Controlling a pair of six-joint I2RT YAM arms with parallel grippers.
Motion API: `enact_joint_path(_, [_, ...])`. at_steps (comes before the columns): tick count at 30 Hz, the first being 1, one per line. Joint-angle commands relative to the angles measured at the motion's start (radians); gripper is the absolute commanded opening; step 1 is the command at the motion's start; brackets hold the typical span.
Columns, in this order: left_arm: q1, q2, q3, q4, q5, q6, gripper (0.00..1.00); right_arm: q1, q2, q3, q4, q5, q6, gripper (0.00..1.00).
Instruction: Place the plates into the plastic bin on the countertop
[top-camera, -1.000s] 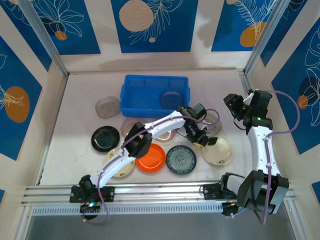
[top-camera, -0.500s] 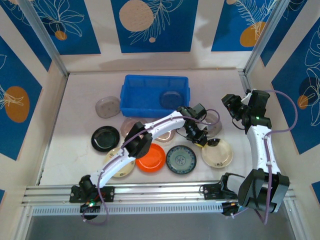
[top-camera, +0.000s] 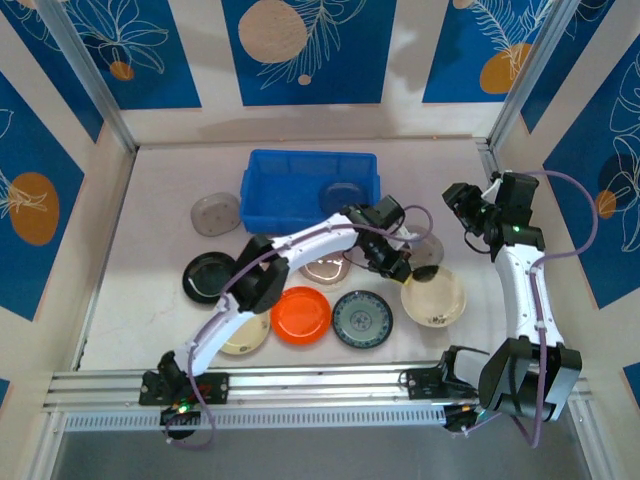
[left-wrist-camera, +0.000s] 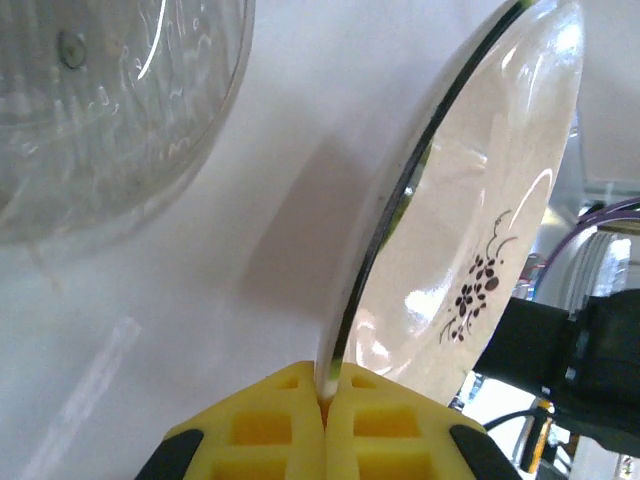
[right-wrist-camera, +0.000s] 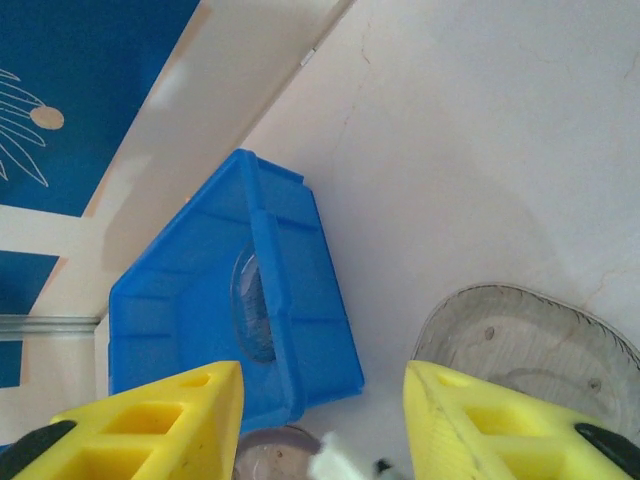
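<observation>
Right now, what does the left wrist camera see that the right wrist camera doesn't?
Left wrist: the left gripper shut on the rim of a tilted cream plate with a dark flower motif. Right wrist: the right gripper open above the countertop, and the plastic bin with a clear plate lying inside. Both: white countertop, yellow fingers, and a smoky plate on the surface; whether it is the same plate I cannot tell.

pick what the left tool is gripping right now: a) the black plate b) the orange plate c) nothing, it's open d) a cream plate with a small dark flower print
d, the left wrist view shows the left tool shut on the rim of the cream plate with the dark flower print.
</observation>
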Motion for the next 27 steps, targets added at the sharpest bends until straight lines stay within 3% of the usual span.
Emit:
enact_joint_path(1, [0.054,-0.174,-0.136,0.107,0.016,-0.039,0.0,0.016,0.005,0.024,-0.034,0.039,-0.039,0.52])
enact_joint_path(5, [0.119,-0.325,-0.316,0.134,-0.029,-0.042,0.0,0.028,0.012,0.037,-0.042,0.034,-0.066,0.54])
enact_joint_path(8, [0.184,-0.443,-0.455,0.192,-0.053,-0.051,0.0,0.051,0.009,0.034,-0.021,-0.014,-0.106,0.42])
enact_joint_path(12, [0.305,-0.547,-0.605,0.305,-0.052,-0.098,0.0,0.118,-0.015,-0.004,0.052,-0.068,-0.14,0.4])
enact_joint_path(16, [0.386,-0.592,-0.655,0.365,-0.028,-0.123,0.0,0.222,0.02,-0.006,0.088,-0.103,-0.182,0.44])
enact_joint_path(20, [0.433,-0.579,-0.678,0.474,0.042,-0.204,0.0,0.315,0.079,0.011,0.116,-0.125,-0.184,0.37])
enact_joint_path(27, [0.455,-0.578,-0.679,0.537,0.055,-0.253,0.0,0.433,0.18,0.086,0.042,0.028,-0.233,0.34])
